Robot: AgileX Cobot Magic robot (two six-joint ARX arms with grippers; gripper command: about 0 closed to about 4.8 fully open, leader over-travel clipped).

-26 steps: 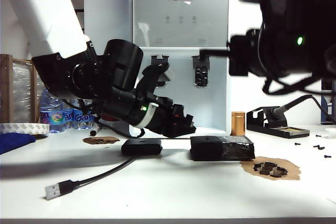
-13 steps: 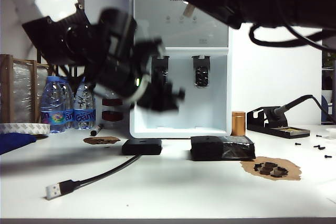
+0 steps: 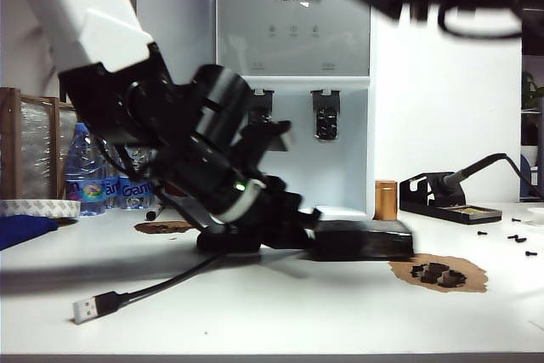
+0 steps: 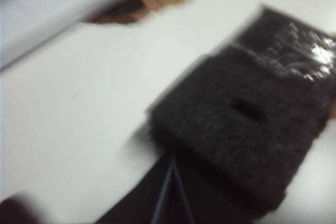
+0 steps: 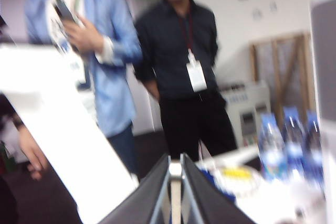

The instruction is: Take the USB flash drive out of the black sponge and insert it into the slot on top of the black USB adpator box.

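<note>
The black sponge (image 3: 365,240) lies on the white table, and its film-wrapped end (image 4: 299,45) glints in the left wrist view. A small empty hole (image 4: 247,107) shows in its foam top. My left gripper (image 3: 308,220) is down at the sponge's left end, with its fingers together at the foam edge (image 4: 171,165) and nothing seen between them. The black USB adpator box (image 3: 229,240) sits just left of the sponge, mostly behind the left arm, so its slot is hidden. My right gripper (image 5: 175,160) is raised high and shut on the silvery USB flash drive (image 5: 175,182).
A water dispenser (image 3: 293,82) stands behind the box. The box's cable ends in a silver plug (image 3: 85,308) near the front edge. Foam crumbs on brown paper (image 3: 438,274), a soldering stand (image 3: 446,197) and a brass cylinder (image 3: 386,200) are to the right. Bottles (image 3: 93,180) stand at the left.
The left arm rose off the table, then came back down with its gripper at the sponge's left end. The right arm swung up and leftward along the top of the view.
</note>
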